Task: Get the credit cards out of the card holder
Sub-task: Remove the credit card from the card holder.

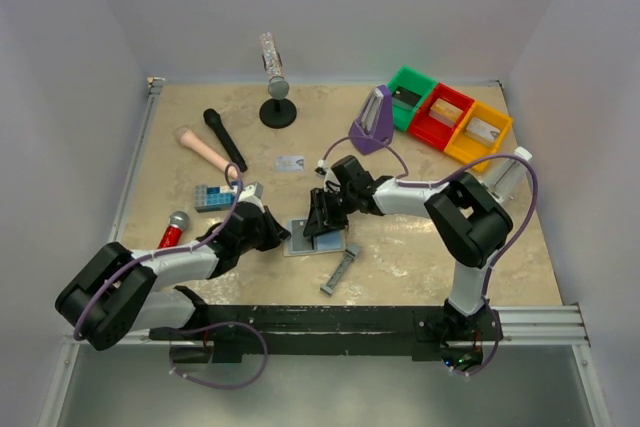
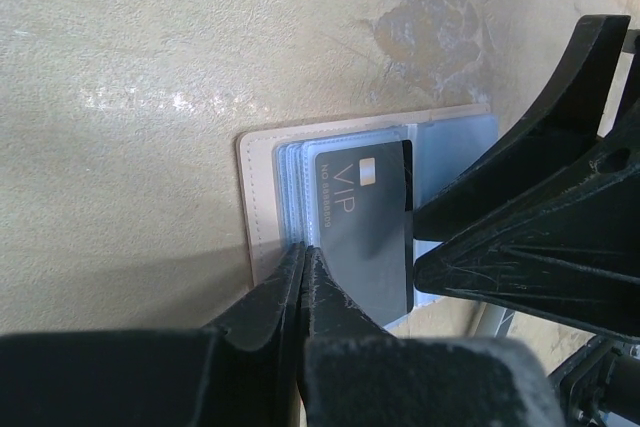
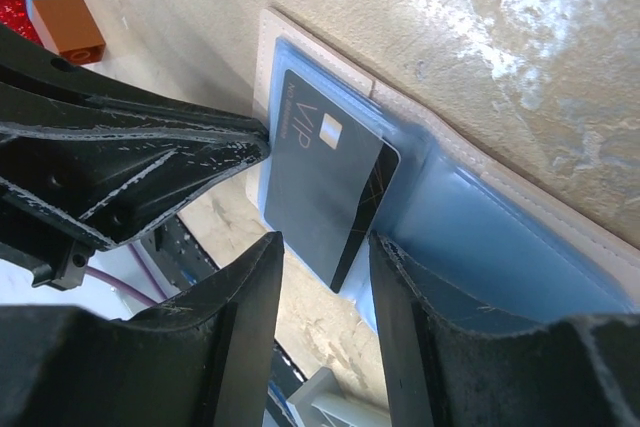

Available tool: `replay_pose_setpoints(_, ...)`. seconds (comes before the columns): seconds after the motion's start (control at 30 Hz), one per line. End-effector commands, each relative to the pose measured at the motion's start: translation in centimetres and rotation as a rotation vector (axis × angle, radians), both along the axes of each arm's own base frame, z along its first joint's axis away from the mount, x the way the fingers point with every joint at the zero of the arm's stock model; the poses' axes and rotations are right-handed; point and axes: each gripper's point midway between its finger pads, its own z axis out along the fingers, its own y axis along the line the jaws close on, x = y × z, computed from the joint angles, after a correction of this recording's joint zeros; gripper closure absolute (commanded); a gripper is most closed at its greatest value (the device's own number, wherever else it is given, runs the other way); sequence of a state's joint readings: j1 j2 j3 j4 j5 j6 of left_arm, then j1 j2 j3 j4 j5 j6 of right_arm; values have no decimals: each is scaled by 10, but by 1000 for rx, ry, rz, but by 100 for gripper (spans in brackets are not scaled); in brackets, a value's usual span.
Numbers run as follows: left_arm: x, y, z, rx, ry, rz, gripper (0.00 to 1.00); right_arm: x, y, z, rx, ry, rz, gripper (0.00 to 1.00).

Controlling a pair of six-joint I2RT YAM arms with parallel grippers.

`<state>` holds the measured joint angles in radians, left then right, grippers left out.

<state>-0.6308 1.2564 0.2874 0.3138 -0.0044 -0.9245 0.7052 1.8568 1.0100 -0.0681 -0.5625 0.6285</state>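
Near the middle of the bench [image 1: 420,247], somewhat toward the near side, the card holder [image 1: 300,245] lies open with its pale-blue pockets up. A black credit card [image 2: 365,237] marked VIP rests on one half. The card's long axis runs parallel to the holder's fold, roughly far-to-near, and its near short end stays within the holder's outline.

The left claw [image 2: 305,257] is pressed together, its tip down on the holder's edge beside the card — whether it nips a pocket leaf cannot be told. The right claw [image 3: 327,242] stands spread, a finger either side of the card's near end, gripping nothing.

The risk looks plain. A pinch that catches the clear sleeve along with the card would drag the holder, and a hold at one edge may let it pivot — or the two claws, nearly touching, could knock together. A silver card [image 1: 289,162] lies well apart, toward the far edge.
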Motion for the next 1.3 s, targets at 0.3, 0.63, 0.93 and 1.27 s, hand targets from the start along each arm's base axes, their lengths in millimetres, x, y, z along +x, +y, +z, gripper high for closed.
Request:
replay_pose_setpoints(0.3, -12, 7, -20, 40, 52, -5, 100, 6, 3, 10, 76, -22, -32, 55)
replay_pose_setpoints(0.63, -13, 8, -26, 44, 61, -4, 100, 7, 10, 27, 211, -27, -40, 55)
replay_pose_setpoints(0.93, -14, 9, -29, 52, 68, -6, 100, 11, 9, 36, 242, -54, -56, 55)
replay_pose_setpoints(1.27, -15, 4, -28, 39, 72, -27, 100, 12, 10, 41, 253, -58, -50, 56)
